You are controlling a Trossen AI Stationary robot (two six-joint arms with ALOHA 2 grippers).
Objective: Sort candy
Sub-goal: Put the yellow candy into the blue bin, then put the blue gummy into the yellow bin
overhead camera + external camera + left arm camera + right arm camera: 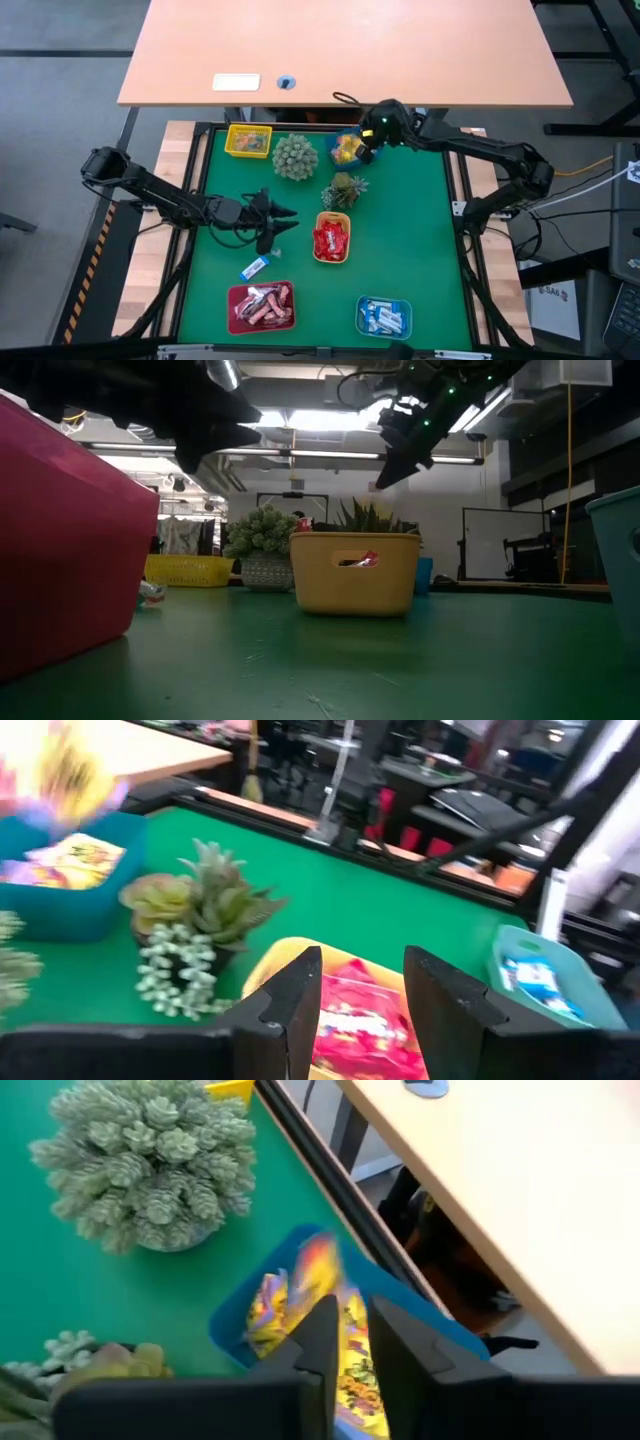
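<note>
My right gripper (pixel 366 148) (pixel 355 1330) hovers open over the blue tray (pixel 232 1320) of yellow sweets (pixel 352 1370) at the mat's far edge. A blurred yellow sweet (pixel 315 1265) shows just past its fingertips, above that tray, and again in the left wrist view as a yellow sweet (pixel 70 770). My left gripper (pixel 280 222) (pixel 360 1010) is open and empty, left of the orange tray (pixel 332 258) of red sweets (pixel 360 1020). One blue-white sweet (pixel 254 268) lies loose on the mat. My right gripper points down over the blue tray. The blurred yellow sweet (pixel 318 1275) sits at the tip of one finger (pixel 322 1320). I cannot tell whether it touches that finger or is clear of it in the air.
A yellow tray (pixel 248 140) stands at the far left. A red tray (pixel 262 306) of brown-pink sweets and a light blue tray (pixel 384 316) of blue-white sweets stand at the near edge. Two plant balls (pixel 295 157) (pixel 345 190) stand between the trays.
</note>
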